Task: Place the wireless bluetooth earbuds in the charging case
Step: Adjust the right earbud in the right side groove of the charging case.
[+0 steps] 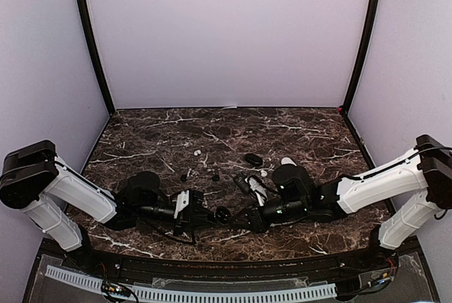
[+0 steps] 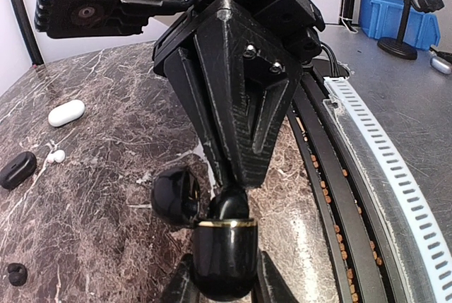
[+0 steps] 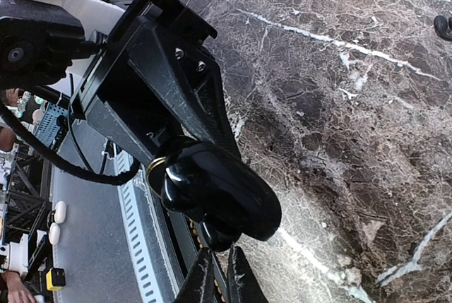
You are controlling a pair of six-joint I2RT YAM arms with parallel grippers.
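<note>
Pinched in the left gripper point(image 2: 224, 287) by its sides: the black charging case point(image 2: 224, 257), fingers pressed hard against it, gold rim point(image 2: 224, 224) turned up toward the wrist camera, lid point(image 2: 174, 197) swung open at 10 o'clock of the rim.

Down from 12 o'clock in that same view, the right gripper point(image 3: 216, 266), its narrow end meeting the case's open mouth. Touching the rim or only just above it? Cannot tell. From its own wrist camera: fingers drawn almost together, just a thin slit left between them, tips right under the glossy case. No telling whether anything is caught in that slit, since the tips are black against the black case.

From above: case and both claws together at 6 o'clock of the marble table point(image 1: 141, 133), near its front edge.

Loose on the marble, well apart from the held case:
- one white earbud point(image 1: 198, 152) at 11 o'clock of it, another white earbud point(image 1: 263, 173) at 1 o'clock
- one black earbud between 10 and 11 o'clock, the other near 12 o'clock
- a closed black case point(image 1: 253, 158) and a white case point(image 1: 287, 162) farther out, between 1 and 2 o'clock
</note>
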